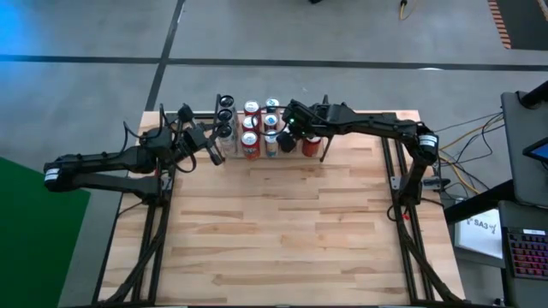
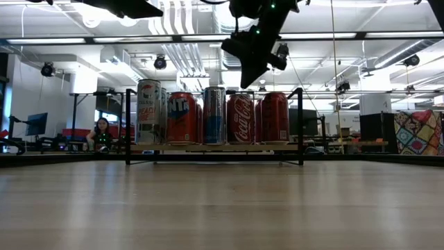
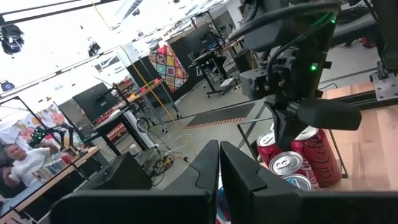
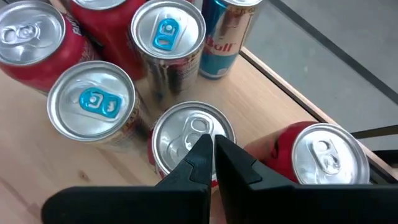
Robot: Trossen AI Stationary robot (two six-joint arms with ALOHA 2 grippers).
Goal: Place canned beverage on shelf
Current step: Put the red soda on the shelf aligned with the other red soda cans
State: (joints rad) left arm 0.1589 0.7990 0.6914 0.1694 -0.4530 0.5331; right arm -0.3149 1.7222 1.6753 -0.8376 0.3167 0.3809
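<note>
With my right gripper (image 4: 210, 146) pressed shut, empty, just above a can (image 4: 193, 134) on the shelf (image 2: 215, 148), I'd lift straight up; the left gripper (image 3: 219, 163), also shut, probably waits clear.

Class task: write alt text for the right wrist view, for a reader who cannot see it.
The right gripper, fingers shut, hovers directly above a silver-topped can among upright cans seen from above. Two cans have blue tabs, red cans stand beside them, and all rest on a light wooden shelf.
</note>
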